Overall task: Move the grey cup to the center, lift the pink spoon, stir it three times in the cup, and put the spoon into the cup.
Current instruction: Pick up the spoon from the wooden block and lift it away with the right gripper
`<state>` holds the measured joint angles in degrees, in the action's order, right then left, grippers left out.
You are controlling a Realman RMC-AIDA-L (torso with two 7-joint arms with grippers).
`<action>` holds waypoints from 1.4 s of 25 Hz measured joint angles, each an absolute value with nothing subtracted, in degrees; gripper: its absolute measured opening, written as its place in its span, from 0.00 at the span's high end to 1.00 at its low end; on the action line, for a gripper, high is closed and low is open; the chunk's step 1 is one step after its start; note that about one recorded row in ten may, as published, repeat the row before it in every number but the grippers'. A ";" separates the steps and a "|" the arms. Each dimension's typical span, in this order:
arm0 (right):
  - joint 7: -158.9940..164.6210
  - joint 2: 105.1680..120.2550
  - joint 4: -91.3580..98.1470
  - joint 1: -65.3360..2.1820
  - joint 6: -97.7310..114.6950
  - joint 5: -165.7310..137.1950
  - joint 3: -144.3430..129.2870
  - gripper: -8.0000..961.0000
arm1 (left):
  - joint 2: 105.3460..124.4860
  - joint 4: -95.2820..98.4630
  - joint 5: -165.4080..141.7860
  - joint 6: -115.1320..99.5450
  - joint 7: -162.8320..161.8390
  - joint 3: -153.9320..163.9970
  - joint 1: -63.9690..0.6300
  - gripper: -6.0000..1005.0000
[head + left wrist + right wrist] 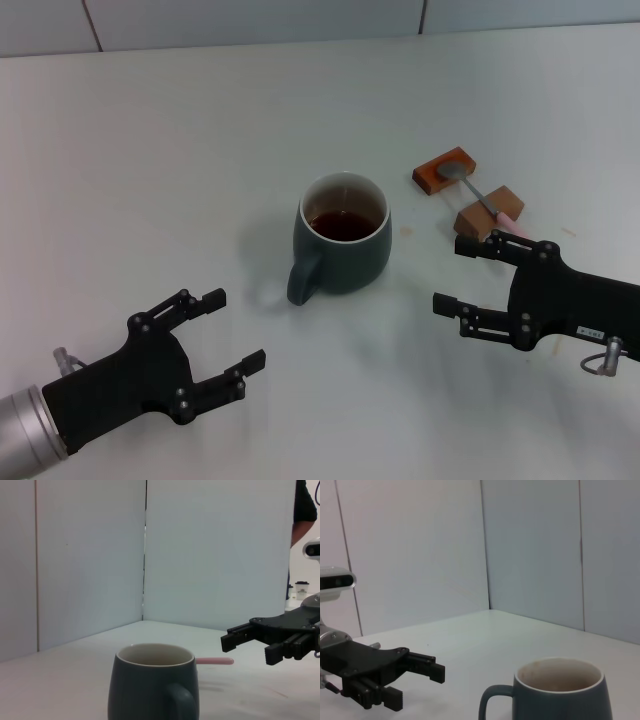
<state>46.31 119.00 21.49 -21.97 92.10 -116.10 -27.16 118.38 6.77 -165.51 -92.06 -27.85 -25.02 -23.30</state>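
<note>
One grey cup (343,235), one pink spoon (485,201), two wooden blocks (444,170), two tools (232,329)

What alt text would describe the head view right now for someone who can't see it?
A grey cup holding dark liquid stands mid-table, handle toward the robot. The pink spoon lies across two brown wooden blocks to its right. The open left tool and open right tool hover on either side, both empty.

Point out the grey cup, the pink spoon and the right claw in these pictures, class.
grey cup (345,262): head view, on its outer wall below the rim.
pink spoon (487,205): head view, on the grey shaft lying across the wooden blocks.
right claw (452,274): head view, midway between its open fingertips.
</note>
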 joint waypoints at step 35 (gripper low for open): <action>117.51 119.00 8.94 -8.34 92.94 -102.27 -12.68 0.22 | 117.95 7.32 -165.15 -92.55 -27.94 -25.49 -22.85 0.19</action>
<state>117.52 119.00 8.94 -8.34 92.94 -102.27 -12.68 117.95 7.32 -165.15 -92.55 -27.94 -25.49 -22.85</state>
